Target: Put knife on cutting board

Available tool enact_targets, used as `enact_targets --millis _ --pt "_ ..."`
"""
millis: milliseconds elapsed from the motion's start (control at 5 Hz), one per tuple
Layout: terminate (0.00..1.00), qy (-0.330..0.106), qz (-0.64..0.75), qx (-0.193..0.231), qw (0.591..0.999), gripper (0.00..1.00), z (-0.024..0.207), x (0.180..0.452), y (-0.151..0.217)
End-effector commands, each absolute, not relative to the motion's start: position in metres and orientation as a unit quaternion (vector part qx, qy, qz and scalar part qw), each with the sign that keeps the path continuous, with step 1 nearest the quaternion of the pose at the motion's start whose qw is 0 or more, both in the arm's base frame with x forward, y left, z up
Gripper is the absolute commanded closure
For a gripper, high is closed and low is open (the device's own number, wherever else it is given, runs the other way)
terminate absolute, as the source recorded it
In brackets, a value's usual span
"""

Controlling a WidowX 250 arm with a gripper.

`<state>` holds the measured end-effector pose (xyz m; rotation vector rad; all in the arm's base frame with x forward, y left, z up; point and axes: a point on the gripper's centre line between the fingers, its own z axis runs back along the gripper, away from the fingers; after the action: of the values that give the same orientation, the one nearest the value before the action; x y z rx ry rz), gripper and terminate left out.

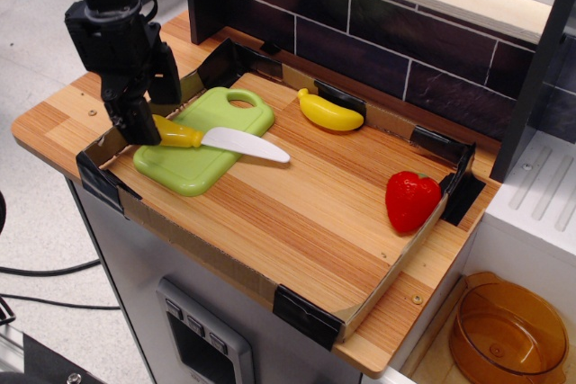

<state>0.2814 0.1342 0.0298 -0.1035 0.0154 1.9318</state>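
The knife [216,140] has a yellow handle and a white blade. It lies on the light-green cutting board [193,164], with its handle over the board's left part and its blade tip reaching past the right edge onto the wood. My black gripper [149,123] hangs over the board's left end, at the butt of the knife handle. Its fingers [135,121] look spread and no longer clamp the handle.
A yellow toy banana [329,112] lies at the back of the wooden tray [297,213]. A red toy strawberry [412,200] stands at the tray's right edge. Low cardboard walls with black corner pieces ring the tray. A dark tiled wall stands behind it.
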Motion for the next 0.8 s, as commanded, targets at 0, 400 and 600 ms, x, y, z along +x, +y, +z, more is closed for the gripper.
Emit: enact_targets --millis 0,400,600 --pt "0.0 -0.031 0.807 -0.087 0.584 0.0 0.082 0.298 0.117" --pt "0.0 -0.045 0.766 -0.093 0.634 0.0 0.129 0.307 0.082" --pt "0.0 -0.019 0.713 -0.057 0.699 0.0 0.149 0.316 0.066"
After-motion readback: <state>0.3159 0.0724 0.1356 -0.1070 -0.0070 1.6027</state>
